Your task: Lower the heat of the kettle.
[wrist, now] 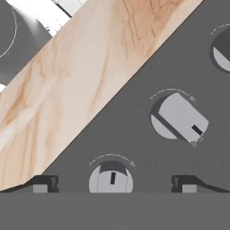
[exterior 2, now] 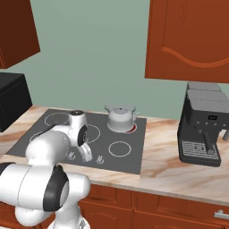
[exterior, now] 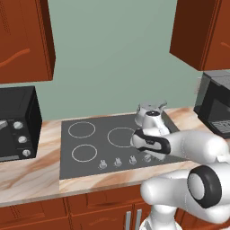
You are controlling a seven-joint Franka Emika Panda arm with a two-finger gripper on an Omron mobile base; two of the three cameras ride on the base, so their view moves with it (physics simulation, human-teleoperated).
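Observation:
The silver-grey kettle (exterior: pixel 150 114) (exterior 2: pixel 120 118) stands on the back right burner of the dark cooktop (exterior: pixel 78 137) (exterior 2: pixel 134 152), and a red glow shows at its base. My gripper (exterior: pixel 148 155) (exterior 2: pixel 87 155) (wrist: pixel 114 184) hangs low over the row of knobs along the cooktop's front edge. It is open, with its fingertips (wrist: pixel 42 184) either side of a small grey knob (wrist: pixel 111 179) and apart from it. A second knob (wrist: pixel 179 117) lies beyond, with its pointer turned to one side.
A black coffee machine (exterior: pixel 214 105) (exterior 2: pixel 203 127) stands on the marble counter (exterior: pixel 27 175) (exterior 2: pixel 179 172) right of the cooktop. At the left is a black toaster oven (exterior: pixel 15 123) (exterior 2: pixel 11 105). Wooden cabinets hang above on both sides.

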